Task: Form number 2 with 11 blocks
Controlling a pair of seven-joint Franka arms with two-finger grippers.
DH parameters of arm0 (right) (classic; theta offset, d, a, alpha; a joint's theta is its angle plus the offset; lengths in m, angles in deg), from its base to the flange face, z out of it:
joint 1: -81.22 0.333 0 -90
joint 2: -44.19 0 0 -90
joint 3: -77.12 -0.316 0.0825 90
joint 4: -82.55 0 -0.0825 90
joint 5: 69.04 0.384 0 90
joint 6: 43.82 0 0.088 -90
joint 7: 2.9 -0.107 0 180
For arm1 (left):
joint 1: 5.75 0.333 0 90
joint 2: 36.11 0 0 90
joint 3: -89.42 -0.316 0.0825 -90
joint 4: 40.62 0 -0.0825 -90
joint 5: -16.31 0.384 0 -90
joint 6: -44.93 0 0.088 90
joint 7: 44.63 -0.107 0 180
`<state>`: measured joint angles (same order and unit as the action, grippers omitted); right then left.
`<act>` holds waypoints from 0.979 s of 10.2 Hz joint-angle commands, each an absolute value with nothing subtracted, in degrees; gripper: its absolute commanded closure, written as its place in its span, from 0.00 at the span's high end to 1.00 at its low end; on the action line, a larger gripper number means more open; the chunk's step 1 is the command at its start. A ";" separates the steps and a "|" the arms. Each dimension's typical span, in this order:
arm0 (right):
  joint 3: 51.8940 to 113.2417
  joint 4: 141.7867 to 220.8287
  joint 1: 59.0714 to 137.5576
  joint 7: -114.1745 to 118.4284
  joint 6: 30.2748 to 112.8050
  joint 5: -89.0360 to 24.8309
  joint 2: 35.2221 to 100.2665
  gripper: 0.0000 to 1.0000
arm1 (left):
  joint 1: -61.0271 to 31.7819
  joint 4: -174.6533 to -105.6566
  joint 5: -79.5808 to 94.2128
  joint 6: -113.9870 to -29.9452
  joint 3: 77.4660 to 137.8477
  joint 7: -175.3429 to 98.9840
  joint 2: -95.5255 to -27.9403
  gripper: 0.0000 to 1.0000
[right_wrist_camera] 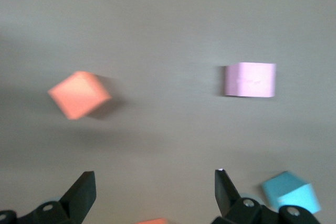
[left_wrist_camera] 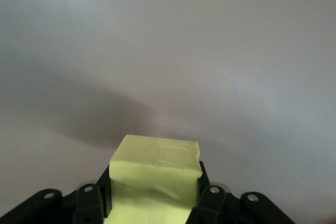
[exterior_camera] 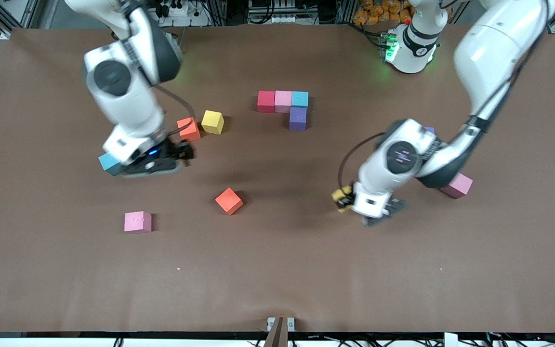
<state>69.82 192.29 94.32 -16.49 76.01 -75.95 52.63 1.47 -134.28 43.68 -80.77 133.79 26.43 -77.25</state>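
Note:
A row of red (exterior_camera: 266, 101), pink (exterior_camera: 283, 101) and blue (exterior_camera: 300, 99) blocks lies mid-table, with a purple block (exterior_camera: 298, 118) touching the blue one on the side nearer the camera. My left gripper (exterior_camera: 342, 198) (left_wrist_camera: 155, 192) is shut on a yellow-green block (left_wrist_camera: 157, 163) above bare table. My right gripper (exterior_camera: 181, 155) (right_wrist_camera: 156, 182) hangs open and empty beside an orange block (exterior_camera: 189, 128) and a blue block (exterior_camera: 109, 164). Loose blocks include a yellow one (exterior_camera: 212, 122), an orange one (exterior_camera: 229, 201) (right_wrist_camera: 79, 94) and a pink one (exterior_camera: 138, 222) (right_wrist_camera: 250, 80).
Another pink block (exterior_camera: 456, 186) lies partly under the left arm, and a purple corner (exterior_camera: 429, 129) shows above that arm's wrist. The brown table (exterior_camera: 277, 279) runs open toward the camera. The arms' bases stand along the table's edge farthest from the camera.

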 commanded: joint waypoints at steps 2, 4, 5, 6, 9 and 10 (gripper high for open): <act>68.59 193.64 84.94 0.99 80.35 -76.68 56.04 1.00 | -7.31 -135.36 47.49 -80.40 134.07 34.54 -76.54 0.00; 68.77 193.56 80.97 5.53 88.06 -76.68 61.04 1.00 | -10.22 -141.74 53.01 -86.07 133.98 39.97 -76.54 0.00; 68.77 193.21 79.73 5.88 90.46 -76.77 63.68 1.00 | -9.97 -146.04 58.61 -89.59 134.07 43.84 -76.28 0.00; 68.86 191.72 79.46 9.02 90.83 -77.47 65.88 1.00 | -10.05 -148.78 63.37 -91.02 134.07 46.40 -76.36 0.00; 68.94 187.85 78.50 35.77 92.06 -79.32 69.49 1.00 | -9.97 -152.22 65.26 -91.39 135.63 47.13 -76.19 0.00; 69.03 185.75 78.40 44.99 93.28 -79.32 71.59 1.00 | -8.84 -154.59 65.44 -91.65 137.82 47.04 -75.58 0.00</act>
